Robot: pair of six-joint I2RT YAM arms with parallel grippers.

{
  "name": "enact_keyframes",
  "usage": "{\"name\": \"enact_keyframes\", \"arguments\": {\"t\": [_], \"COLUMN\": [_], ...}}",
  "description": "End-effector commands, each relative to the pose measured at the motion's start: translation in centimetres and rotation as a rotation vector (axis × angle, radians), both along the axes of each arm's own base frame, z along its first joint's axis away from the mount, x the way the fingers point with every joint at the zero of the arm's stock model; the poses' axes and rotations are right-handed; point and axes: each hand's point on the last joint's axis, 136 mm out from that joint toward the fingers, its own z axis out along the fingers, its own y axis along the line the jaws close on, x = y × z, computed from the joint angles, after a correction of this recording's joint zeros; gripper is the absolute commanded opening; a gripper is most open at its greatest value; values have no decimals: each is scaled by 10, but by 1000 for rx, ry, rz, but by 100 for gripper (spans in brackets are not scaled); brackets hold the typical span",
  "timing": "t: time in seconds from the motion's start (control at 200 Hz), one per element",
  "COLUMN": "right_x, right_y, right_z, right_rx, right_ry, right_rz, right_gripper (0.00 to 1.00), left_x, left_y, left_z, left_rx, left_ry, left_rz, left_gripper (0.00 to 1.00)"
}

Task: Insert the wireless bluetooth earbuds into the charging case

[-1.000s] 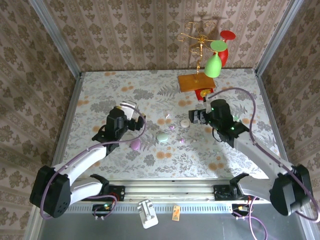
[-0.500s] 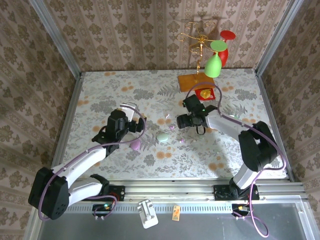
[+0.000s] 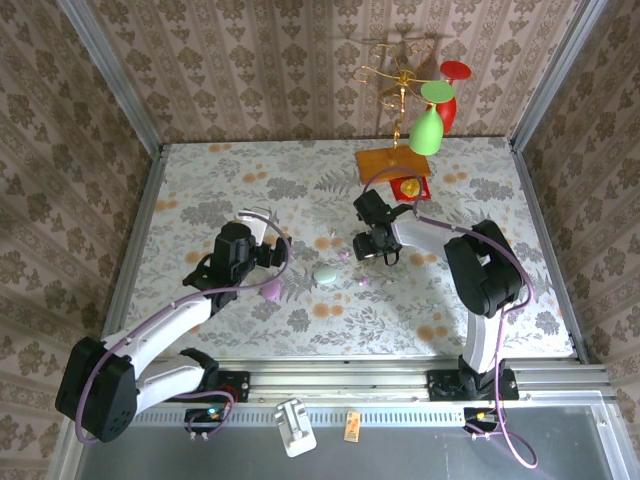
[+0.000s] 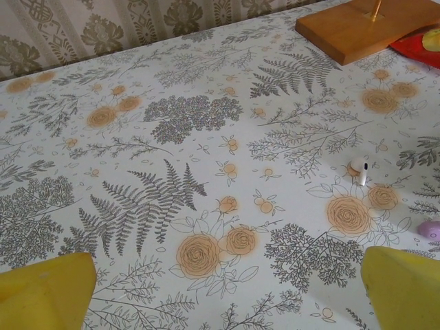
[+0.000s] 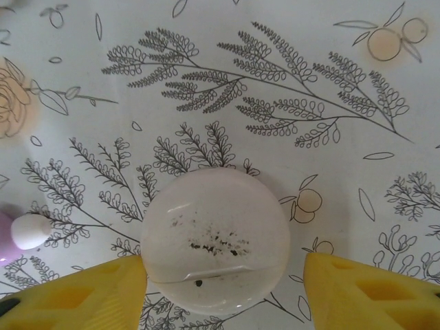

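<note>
the top view shows the whole layout: the left gripper [image 3: 268,245] hanging over the floral table [image 3: 200,180], a lilac case [image 3: 271,290] just beside it, a mint case [image 3: 325,273] near the middle, and the right gripper [image 3: 366,245] bent back over the centre, covering what lies under it. the right wrist view fills that in. a white case [image 5: 215,240], round and lightly speckled, lies flat between the yellow fingers [image 5: 75,295] of the right gripper [image 5: 223,265]. the jaws are apart, straddling it, the left finger almost at its edge and a clear gap on the other side. a small lilac earbud [image 5: 30,231] with a white tip lies on the table to the left of the case. the left wrist view shows the left gripper [image 4: 227,275] spread wide with bare tablecloth between its fingers. a white earbud [image 4: 358,168] lies well ahead of it, and a wooden base [image 4: 364,27] sits at the far corner. from above that white earbud is a speck [image 3: 334,233]. a second ago the right arm reached in from the right and the white case lay uncovered beside its gripper; the arm has since swung across, and its jaws have narrowed around the case. the left arm has barely moved, and the mint and lilac cases lie where they were.
</note>
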Motion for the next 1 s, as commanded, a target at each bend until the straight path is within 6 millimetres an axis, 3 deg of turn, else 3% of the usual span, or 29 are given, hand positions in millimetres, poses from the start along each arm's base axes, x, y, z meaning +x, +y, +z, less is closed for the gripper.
{"name": "enact_keyframes", "arguments": {"t": [0.0, 0.17, 0.555, 0.745, 0.995], "right_x": [3, 6, 13, 13, 10], "right_y": [-1, -2, -2, -2, 4], "right_z": [-4, -9, -17, -20, -2], "right_rx": [-37, -49, -36, -26, 15], "right_ry": [12, 14, 17, 23, -8], "right_rz": [24, 42, 89, 96, 132], "right_gripper": [61, 58, 61, 55, 50], "left_x": [-4, -4, -5, -5, -6], "left_y": [2, 2, 0, -1, -3], "left_z": [-1, -1, 0, 0, 3], "left_rx": [-8, -11, -15, -18, -33], "left_ry": [11, 15, 28, 32, 44], "left_rz": [13, 15, 5, 3, 0], "left_gripper": [100, 100, 100, 100, 100]}}
